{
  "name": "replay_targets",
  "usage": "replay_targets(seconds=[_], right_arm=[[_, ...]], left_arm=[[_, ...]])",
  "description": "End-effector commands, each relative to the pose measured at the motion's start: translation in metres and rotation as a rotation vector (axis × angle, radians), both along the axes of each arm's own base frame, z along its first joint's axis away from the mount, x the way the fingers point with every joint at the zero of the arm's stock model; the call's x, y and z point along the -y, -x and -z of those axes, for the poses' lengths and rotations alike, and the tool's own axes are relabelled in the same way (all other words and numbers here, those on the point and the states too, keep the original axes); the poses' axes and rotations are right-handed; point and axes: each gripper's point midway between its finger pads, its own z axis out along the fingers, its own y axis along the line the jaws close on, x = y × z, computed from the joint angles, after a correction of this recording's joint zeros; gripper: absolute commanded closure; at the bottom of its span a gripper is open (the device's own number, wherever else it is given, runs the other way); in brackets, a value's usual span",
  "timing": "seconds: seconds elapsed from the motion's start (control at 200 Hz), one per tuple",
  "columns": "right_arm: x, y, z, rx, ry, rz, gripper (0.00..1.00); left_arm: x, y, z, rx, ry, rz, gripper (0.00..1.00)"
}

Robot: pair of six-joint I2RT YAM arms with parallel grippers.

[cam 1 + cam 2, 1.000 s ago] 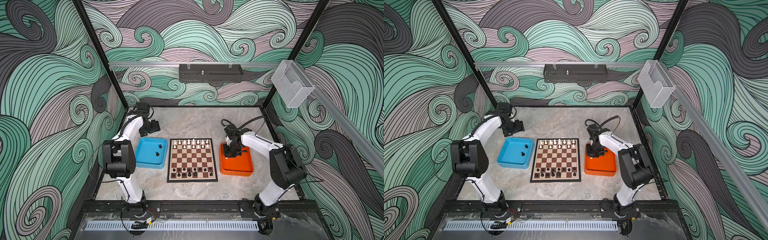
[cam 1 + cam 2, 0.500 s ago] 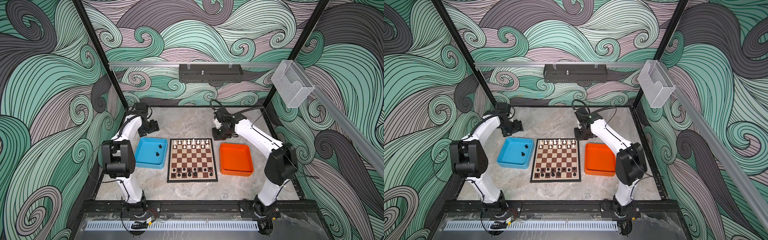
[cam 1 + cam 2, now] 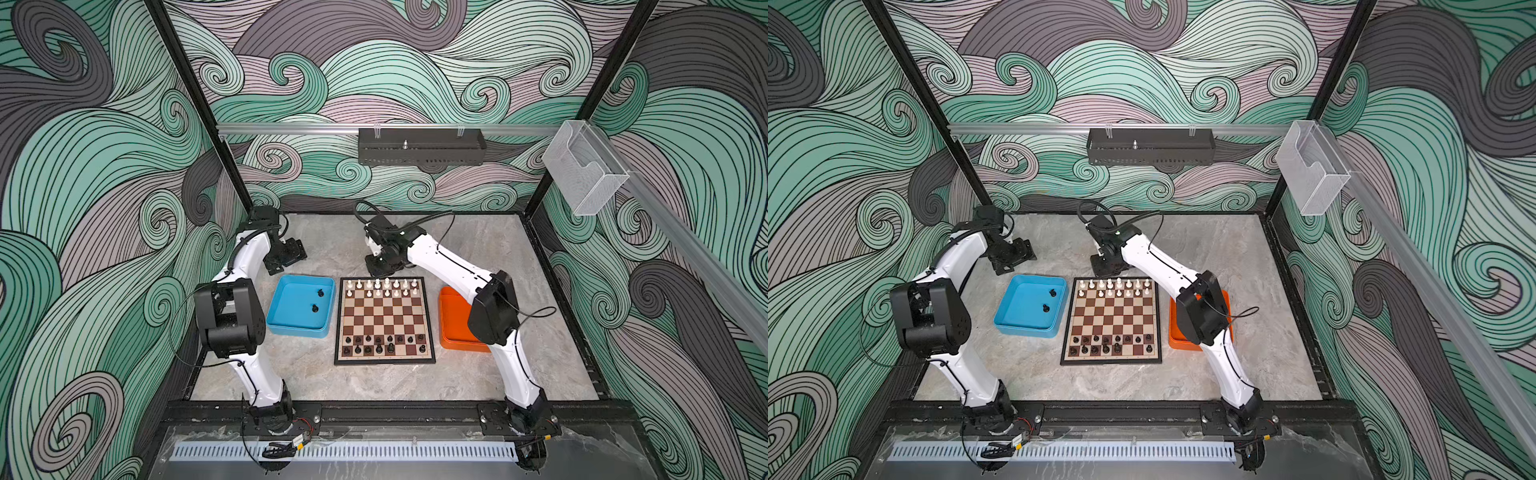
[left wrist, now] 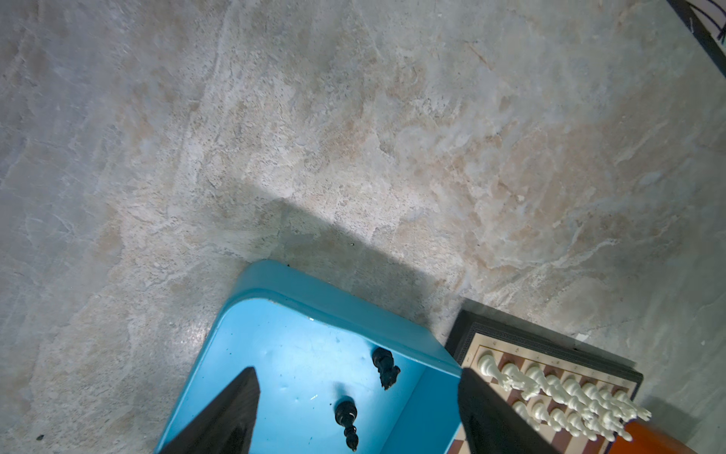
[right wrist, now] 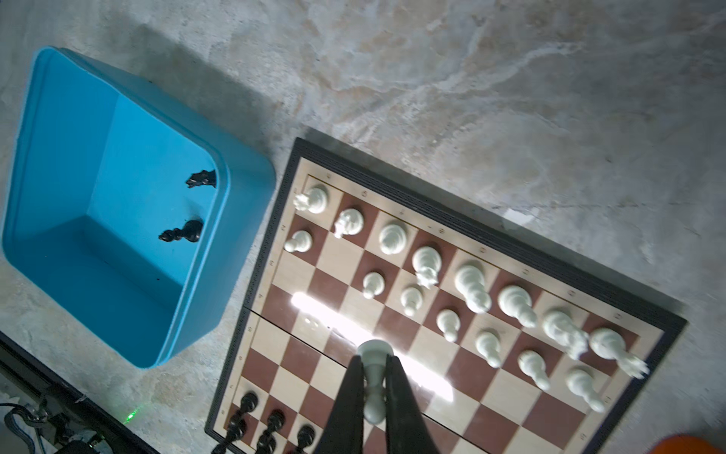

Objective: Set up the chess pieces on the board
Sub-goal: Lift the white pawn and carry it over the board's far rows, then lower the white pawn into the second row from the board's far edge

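In both top views, the flat square chessboard with brown and cream squares (image 3: pixel 385 320) (image 3: pixel 1113 322) lies in the middle of the grey stone counter (image 3: pixel 395 382). The shiny white chess pieces (image 3: pixel 386 287) stand in its two far rows. The shiny black chess pieces (image 3: pixel 382 345) stand in its two near rows. A blue square plastic tray (image 3: pixel 291 309) sits just beside the chessboard on the left, with two other black pieces (image 3: pixel 320 293) inside. An orange square plastic tray (image 3: pixel 453 324) sits on the right, partly hidden by the right arm. The right claw (image 3: pixel 379 267) hangs by the far edge of the chessboard. The left claw (image 3: pixel 287 258) hangs over the counter, just past the far side of the blue tray.

In the left wrist view, the left claw (image 4: pixel 356 371) is wide open and holds nothing. Between its two dark fingers (image 4: pixel 231 412) you can see the blue tray (image 4: pixel 334 300) and the other black pieces (image 4: pixel 385 367). A corner of the chessboard (image 4: pixel 510 334) shows too, with white chess pieces (image 4: pixel 550 389) on it.

In the right wrist view, the right claw (image 5: pixel 373 359) is squeezed tight on one small white piece (image 5: pixel 375 348). It pinches the thin middle, and the round base points away from the camera. The chessboard (image 5: pixel 338 259) lies behind it, with eight tall white chess pieces (image 5: pixel 471 287) in the edge row and seven small ones in the next row. I cannot tell how high the held piece is above the squares.
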Motion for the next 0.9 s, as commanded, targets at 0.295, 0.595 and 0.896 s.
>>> replay_targets(seconds=[0.295, 0.595, 0.896], right_arm=[[-0.029, 0.01, 0.037, -0.08, 0.017, -0.003, 0.87], [-0.038, 0.013, 0.056, -0.111, 0.026, -0.002, 0.86], [-0.046, 0.013, 0.068, -0.132, 0.019, 0.0, 0.86]], left_arm=[[0.004, -0.001, 0.006, -0.002, 0.085, -0.005, 0.18], [0.002, -0.001, 0.007, -0.002, 0.092, -0.01, 0.18], [0.002, -0.001, 0.008, -0.005, 0.097, -0.01, 0.18]])
